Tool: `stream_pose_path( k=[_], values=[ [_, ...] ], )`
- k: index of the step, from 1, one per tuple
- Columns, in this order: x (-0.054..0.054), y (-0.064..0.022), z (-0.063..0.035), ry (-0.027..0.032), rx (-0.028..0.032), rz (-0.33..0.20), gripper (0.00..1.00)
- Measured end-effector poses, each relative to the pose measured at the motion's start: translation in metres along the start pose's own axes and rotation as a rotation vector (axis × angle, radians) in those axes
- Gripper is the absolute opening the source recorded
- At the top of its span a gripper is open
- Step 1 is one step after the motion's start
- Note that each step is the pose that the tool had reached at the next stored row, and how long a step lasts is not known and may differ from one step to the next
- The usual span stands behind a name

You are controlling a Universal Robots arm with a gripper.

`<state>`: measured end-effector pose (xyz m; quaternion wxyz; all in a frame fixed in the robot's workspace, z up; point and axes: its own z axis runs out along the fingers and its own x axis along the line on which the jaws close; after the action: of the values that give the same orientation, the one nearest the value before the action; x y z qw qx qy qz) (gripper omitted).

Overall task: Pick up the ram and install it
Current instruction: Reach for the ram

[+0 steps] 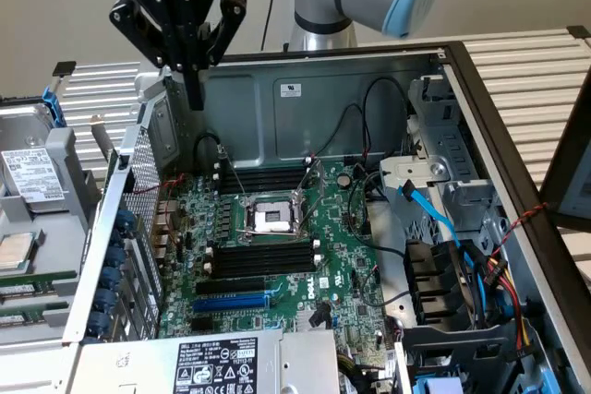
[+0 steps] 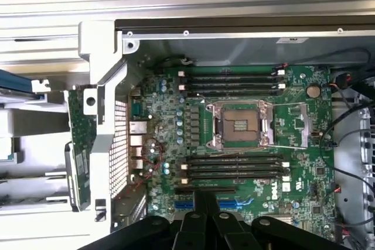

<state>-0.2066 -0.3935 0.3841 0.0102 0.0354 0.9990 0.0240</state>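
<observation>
The open computer case point(image 1: 259, 117) held its motherboard point(image 1: 342, 256) face up; the exterior view showed the gripper point(image 1: 195, 103) above the case's rear far corner, fingers clenched together on nothing; the wrist view showed the ram point(image 2: 79, 150), a green stick just outside the case's rear wall, apart from the gripper

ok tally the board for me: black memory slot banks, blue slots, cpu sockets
black slot banks: 2
blue slots: 1
cpu sockets: 1
total: 4
</observation>
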Motion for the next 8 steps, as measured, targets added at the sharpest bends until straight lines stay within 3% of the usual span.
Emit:
stream_pose_path(
  k=[8],
  values=[
    [0.036, -0.0016, 0.0030, 0.0000, 0.0000, 0.000, 0.11]
  ],
)
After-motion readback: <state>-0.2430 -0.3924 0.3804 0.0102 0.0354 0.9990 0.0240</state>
